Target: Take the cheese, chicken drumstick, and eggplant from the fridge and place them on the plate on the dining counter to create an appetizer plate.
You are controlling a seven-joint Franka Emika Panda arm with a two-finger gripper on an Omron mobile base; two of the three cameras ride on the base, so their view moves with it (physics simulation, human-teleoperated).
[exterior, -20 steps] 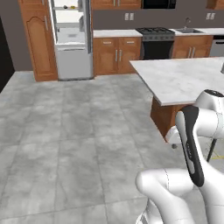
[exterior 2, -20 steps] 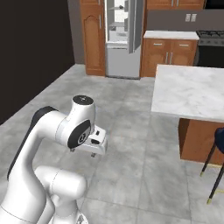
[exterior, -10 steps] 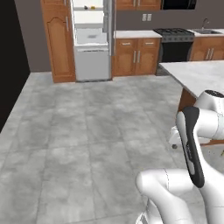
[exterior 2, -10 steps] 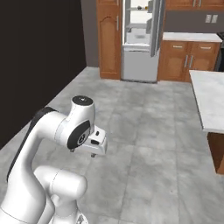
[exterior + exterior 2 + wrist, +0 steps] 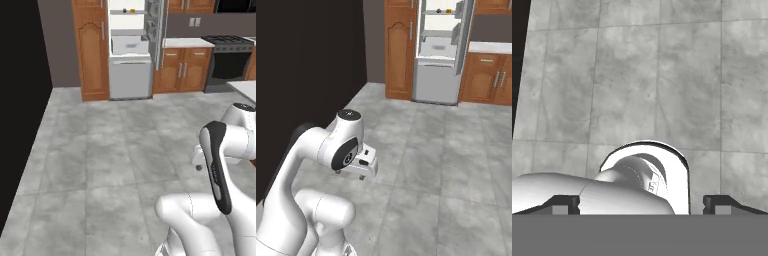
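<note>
Fridge (image 5: pixel 131 50) stands at far wall w/ door open, between tall brown cupboard (image 5: pixel 91 47) on its left and the wall worktop (image 5: pixel 187 43) w/ stove (image 5: pixel 229 60) on its right. Pale inner shelves and a drawer front show. On the top shelf sit two tiny specks, one dark (image 5: pixel 124 10), one yellow-orange (image 5: pixel 132 10); too small to name, tho the yellow one could be the cheese. Drumstick and eggplant can't be made out at this range. A corner of white marble (image 5: pixel 245 90) at right edge of left base view is prob the dining worktop.

Gripper (image 5: pixel 642 204) is spread wide, nothing between its tips, pointing down at bare grey floor (image 5: pixel 657 75). Arm is folded close over the base, well apart from fridge.

Judgement: approach phase, no food picked yet, task barely begun.

Risks from here:
- Open fridge door (image 5: pixel 465 22) juts out on the right; base coming in off-line could clip it or leave arm reaching round it.
- Stopping too far off means a stretched reach to the top shelf, poor grasp angle.
- Foods small and close together on shelf; wide jaws could knock one while closing on another.
- Shelf edge above limits clearance for the hand.
</note>
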